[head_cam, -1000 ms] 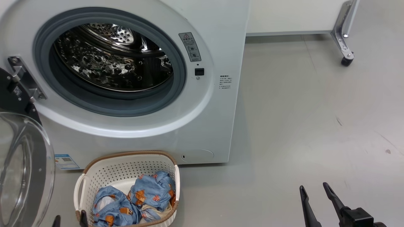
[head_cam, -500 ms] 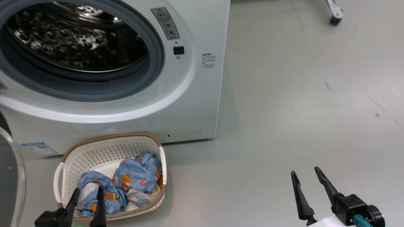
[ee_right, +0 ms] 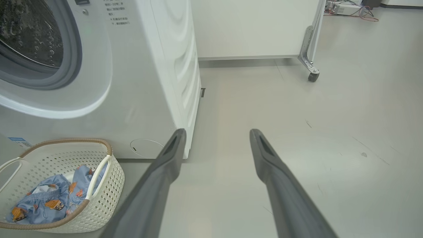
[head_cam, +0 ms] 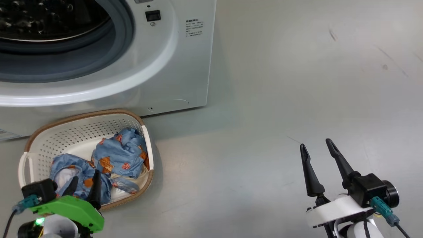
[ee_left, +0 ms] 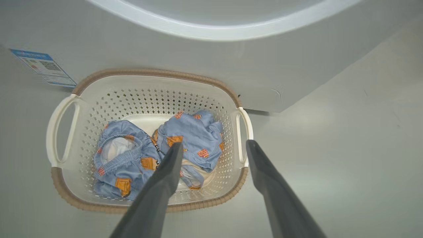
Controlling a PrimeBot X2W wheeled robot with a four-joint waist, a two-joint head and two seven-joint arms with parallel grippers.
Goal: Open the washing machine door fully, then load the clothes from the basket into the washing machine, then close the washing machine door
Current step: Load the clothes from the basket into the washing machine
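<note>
Your left gripper (ee_left: 214, 144) is hovering above the basket (ee_left: 155, 73), fingers spread apart, gripping nothing. The clothes (ee_left: 191, 132) are lying inside the basket, which is sitting just before the washing machine (ee_left: 198, 49). Your right gripper (head_cam: 315, 143) is hanging spread, empty, over the floor (head_cam: 281, 82), well aside.
</note>
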